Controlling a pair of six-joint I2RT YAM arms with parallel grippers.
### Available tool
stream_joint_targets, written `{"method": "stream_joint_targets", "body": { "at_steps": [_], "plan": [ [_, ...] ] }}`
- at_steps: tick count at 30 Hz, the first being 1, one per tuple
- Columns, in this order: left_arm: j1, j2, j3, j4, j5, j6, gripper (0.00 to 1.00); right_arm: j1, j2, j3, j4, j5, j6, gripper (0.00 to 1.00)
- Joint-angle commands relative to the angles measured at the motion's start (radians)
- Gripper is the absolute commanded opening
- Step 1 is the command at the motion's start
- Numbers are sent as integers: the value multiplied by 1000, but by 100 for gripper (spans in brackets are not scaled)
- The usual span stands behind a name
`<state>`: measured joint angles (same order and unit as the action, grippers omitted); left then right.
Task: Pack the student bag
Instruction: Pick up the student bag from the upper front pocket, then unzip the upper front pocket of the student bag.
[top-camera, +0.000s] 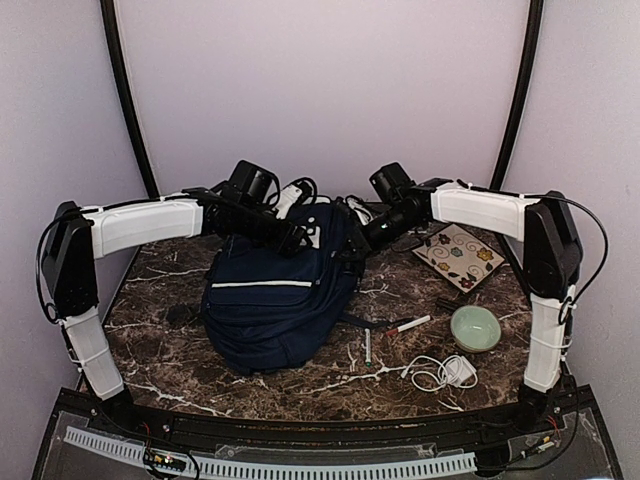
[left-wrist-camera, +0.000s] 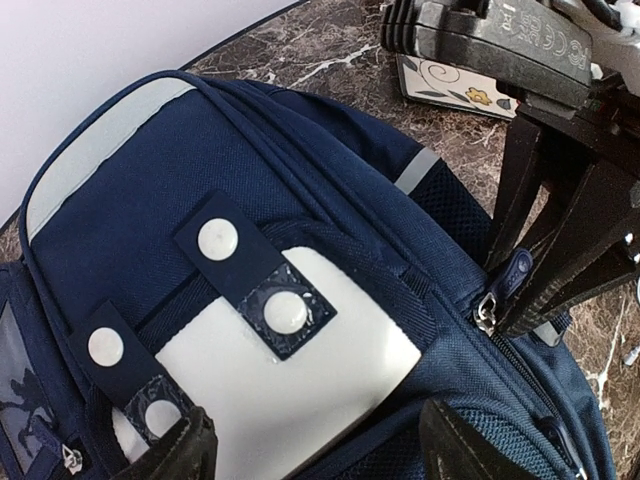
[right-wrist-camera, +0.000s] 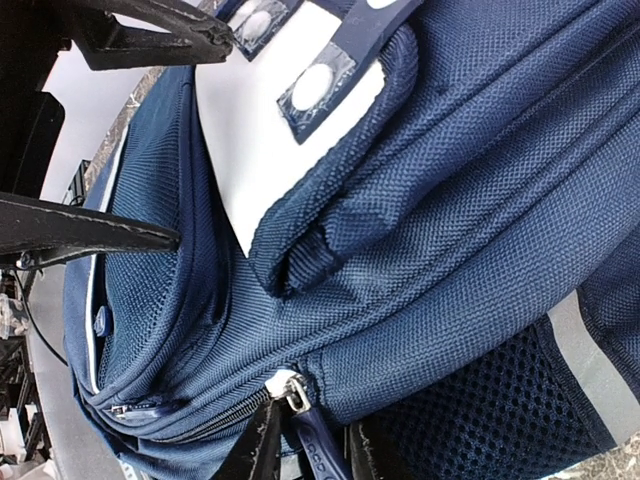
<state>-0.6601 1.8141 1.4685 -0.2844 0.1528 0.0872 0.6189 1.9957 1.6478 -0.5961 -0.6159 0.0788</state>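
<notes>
The student bag (top-camera: 272, 300), navy with a white stripe, lies in the middle of the table with its top end away from me. My left gripper (top-camera: 297, 238) is open over the bag's top. In the left wrist view its fingers (left-wrist-camera: 180, 452) stand wide apart on either side of the white patch (left-wrist-camera: 300, 380), beside the snap straps. My right gripper (top-camera: 362, 240) is at the bag's top right corner. In the right wrist view it (right-wrist-camera: 315, 455) is part open around the navy zipper pull (right-wrist-camera: 322, 452) at the end of the closed zipper. The pull also shows in the left wrist view (left-wrist-camera: 516, 272).
To the right of the bag lie a floral-patterned card (top-camera: 460, 257), a green bowl (top-camera: 475, 328), a coiled white cable with a charger (top-camera: 442, 372), a red-and-white marker (top-camera: 408, 325) and a whitish pen (top-camera: 367, 346). A dark round thing (top-camera: 180, 315) lies to the left.
</notes>
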Motion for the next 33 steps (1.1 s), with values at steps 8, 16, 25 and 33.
{"method": "stream_joint_targets", "body": {
  "at_steps": [8,16,25,33],
  "plan": [
    [7,-18,-32,16,-14,23,72,24,-66,24,-38,-2,-38,17],
    [8,-21,-41,18,-16,29,72,48,-63,39,-42,-8,-28,20],
    [8,-21,-46,21,-15,42,72,70,-102,37,-47,24,-2,27],
    [9,-26,-53,21,-15,45,72,70,-95,34,-34,47,20,19]
  ]
}}
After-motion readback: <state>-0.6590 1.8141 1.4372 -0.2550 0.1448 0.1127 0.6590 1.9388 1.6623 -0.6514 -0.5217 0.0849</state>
